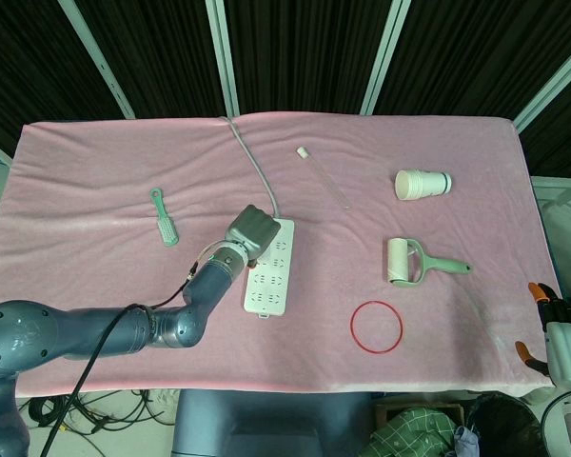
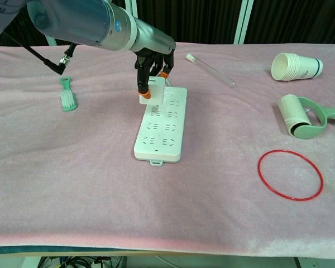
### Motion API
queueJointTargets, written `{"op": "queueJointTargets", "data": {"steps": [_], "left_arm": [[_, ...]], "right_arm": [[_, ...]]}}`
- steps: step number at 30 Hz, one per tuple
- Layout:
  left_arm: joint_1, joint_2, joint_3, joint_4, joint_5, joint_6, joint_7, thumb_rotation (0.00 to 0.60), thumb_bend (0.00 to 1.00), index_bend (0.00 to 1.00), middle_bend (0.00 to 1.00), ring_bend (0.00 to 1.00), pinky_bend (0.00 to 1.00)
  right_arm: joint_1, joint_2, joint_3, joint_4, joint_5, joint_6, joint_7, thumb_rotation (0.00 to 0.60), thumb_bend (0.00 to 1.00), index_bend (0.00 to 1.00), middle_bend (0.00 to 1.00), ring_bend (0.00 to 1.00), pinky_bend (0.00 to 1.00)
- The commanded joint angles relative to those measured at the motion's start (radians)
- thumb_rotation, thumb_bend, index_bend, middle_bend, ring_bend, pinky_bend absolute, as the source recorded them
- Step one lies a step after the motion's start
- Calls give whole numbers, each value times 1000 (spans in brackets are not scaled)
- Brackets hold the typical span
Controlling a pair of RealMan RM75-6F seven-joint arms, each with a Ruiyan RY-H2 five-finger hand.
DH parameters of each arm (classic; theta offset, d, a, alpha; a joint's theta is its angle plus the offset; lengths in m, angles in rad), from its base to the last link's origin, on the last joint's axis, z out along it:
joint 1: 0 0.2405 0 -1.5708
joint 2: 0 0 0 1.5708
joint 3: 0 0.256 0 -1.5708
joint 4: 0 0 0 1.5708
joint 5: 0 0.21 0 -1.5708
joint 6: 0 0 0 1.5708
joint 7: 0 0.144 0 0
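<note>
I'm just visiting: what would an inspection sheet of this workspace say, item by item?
Surface: table under a pink cloth.
Job's things: white plug held over a white power strip.
Clutter: green brush, clear tube, stacked paper cups, lint roller, red ring.
Hands: left hand holds the plug; right hand at the table's edge, holds nothing.
Cables: grey strip cord runs to the far edge.
Surroundings: dark curtain behind.
</note>
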Motion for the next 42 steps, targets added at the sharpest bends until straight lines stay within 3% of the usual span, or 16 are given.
{"op": "queueJointTargets", "data": {"steps": [1, 42], "left_arm": [[-3, 0, 9, -1, 8, 1, -9, 600, 387, 653, 630, 432, 403], [-29, -47, 81, 55, 52, -1, -79, 600, 387, 653, 630, 432, 404]], "right_arm": [[0, 0, 0, 0, 0, 0, 0, 600, 188, 42, 78, 188, 205], [-3, -13, 0, 27, -37, 29, -3, 600, 161, 42, 78, 181, 168]]}}
